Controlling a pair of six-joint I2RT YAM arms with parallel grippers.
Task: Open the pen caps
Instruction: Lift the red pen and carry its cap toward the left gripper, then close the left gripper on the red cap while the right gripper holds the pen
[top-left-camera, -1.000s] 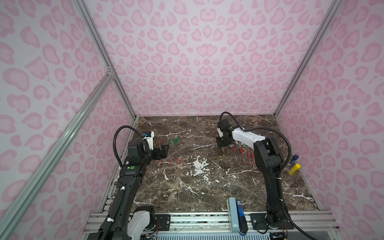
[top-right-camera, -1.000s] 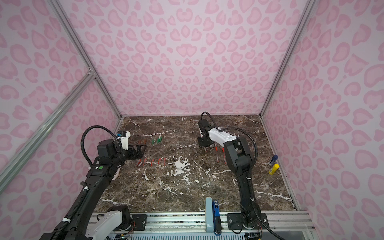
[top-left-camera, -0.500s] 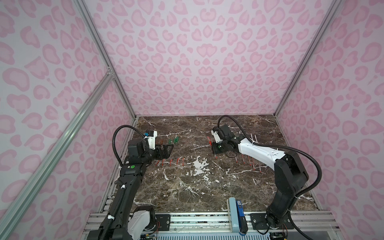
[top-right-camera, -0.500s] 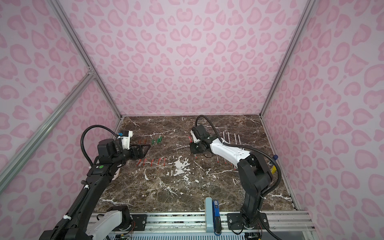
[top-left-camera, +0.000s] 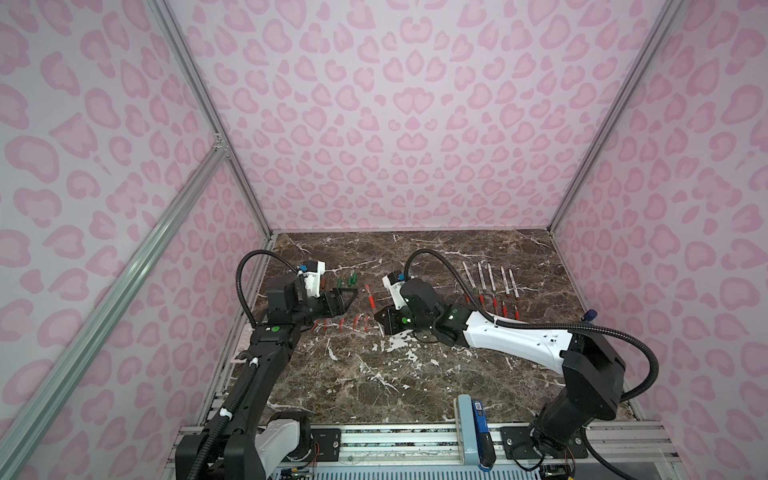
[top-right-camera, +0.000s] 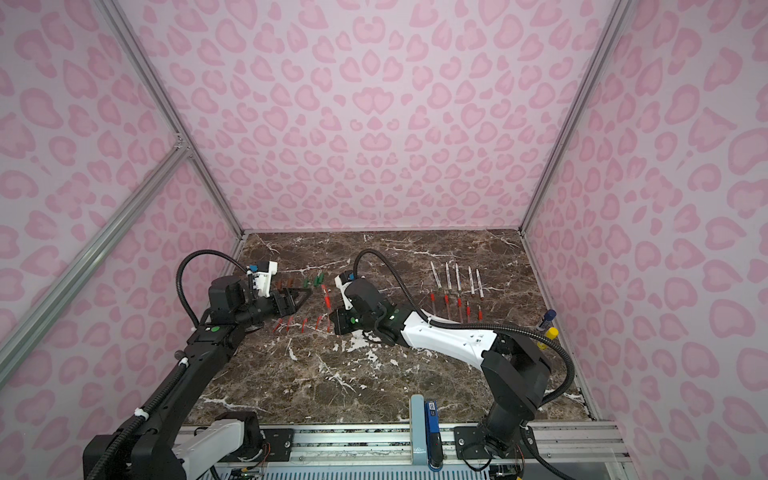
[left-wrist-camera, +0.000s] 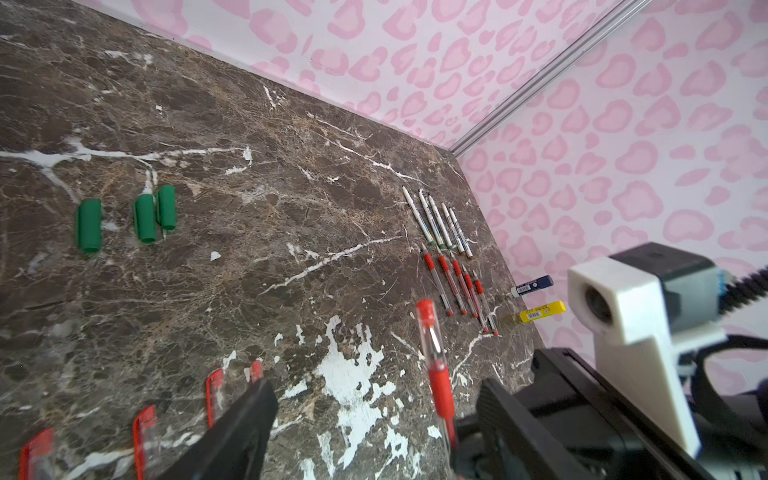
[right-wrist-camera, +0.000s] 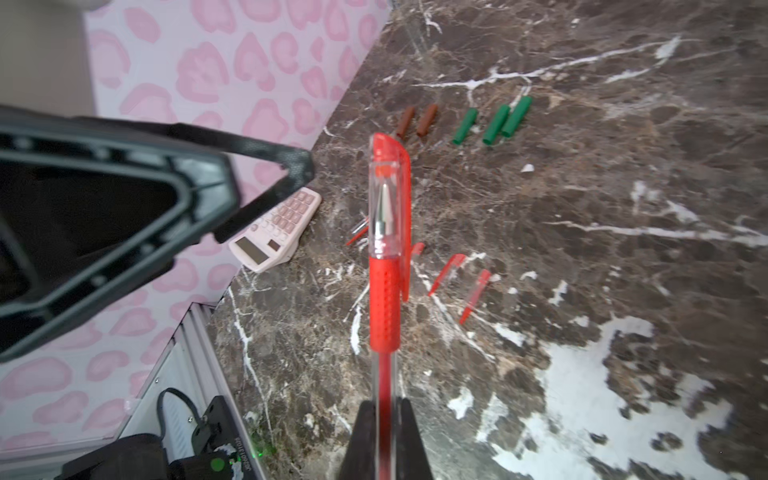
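Right end effector (right-wrist-camera: 384, 411): capped clear red pen (right-wrist-camera: 384, 303)

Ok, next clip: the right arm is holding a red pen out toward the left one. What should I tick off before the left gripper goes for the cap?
1. Right gripper shut on the red pen: ok, clamped on the clear barrel.
2. Cap seated on the pen: ok, the tip shows inside it.
3. Cap end faces the left gripper: ok.
4. Left gripper open: ok, its jaws stand apart in the left wrist view.
5. Cap between the left jaws: not ok; in the right wrist view its finger sits beside the cap with a gap between them.
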